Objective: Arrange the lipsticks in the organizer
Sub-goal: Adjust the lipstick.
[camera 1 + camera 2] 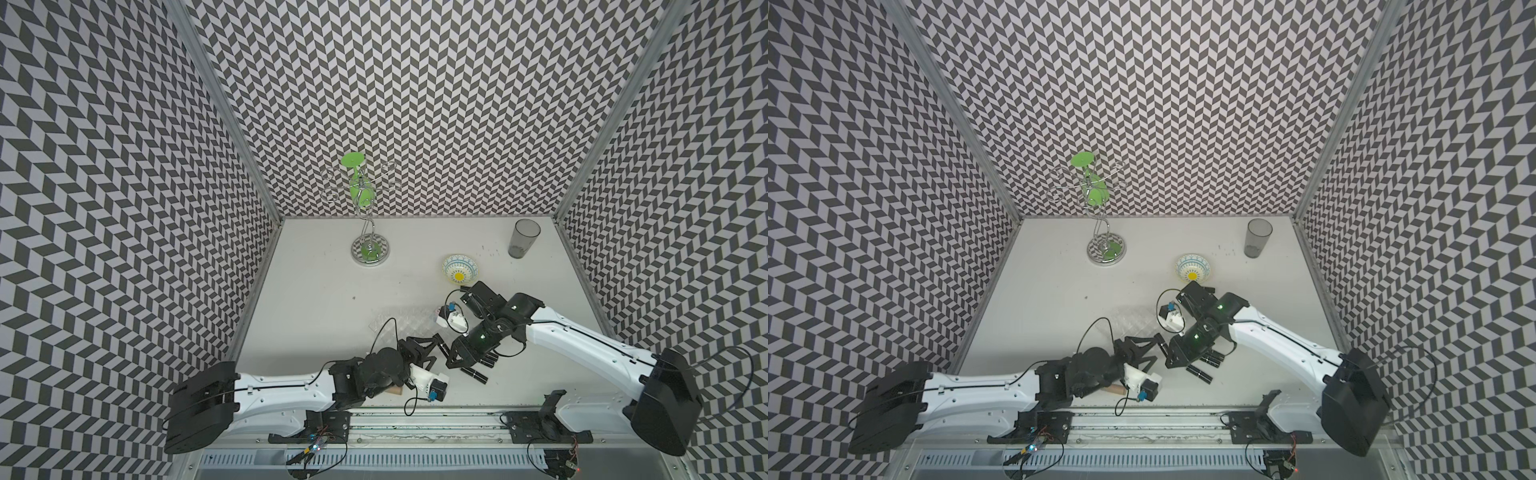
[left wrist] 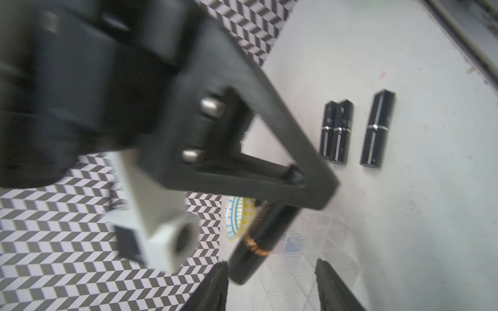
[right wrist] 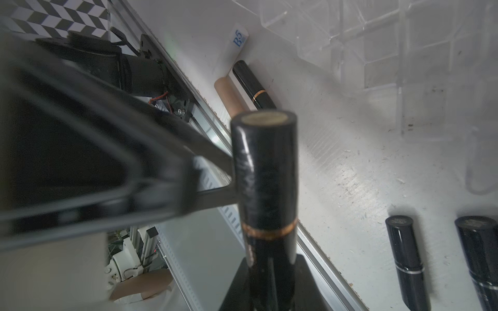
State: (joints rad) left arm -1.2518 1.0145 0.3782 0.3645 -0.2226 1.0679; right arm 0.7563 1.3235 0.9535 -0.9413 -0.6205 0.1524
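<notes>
My right gripper [image 3: 269,285] is shut on a black lipstick with a gold band [image 3: 265,175], which sticks out beyond its fingers. My left gripper [image 2: 272,265] is open and faces it, and the free end of that lipstick [image 2: 256,242] lies between its fingers, close to one finger and apart from the other. The clear organizer [image 1: 401,324] stands just behind both grippers; I see no tube in its cells. Loose black lipsticks [image 2: 376,129] lie on the table by the right gripper. A thin black tube [image 3: 253,86], a beige tube [image 3: 229,94] and a white tube [image 3: 239,39] lie beneath the left arm.
A patterned bowl with a yellow centre [image 1: 459,269] sits behind the right arm. A tall grey tumbler [image 1: 523,239] stands at the back right. A wire stand holding a green glass [image 1: 365,216] is at the back left. A metal rail [image 1: 415,419] runs along the front edge.
</notes>
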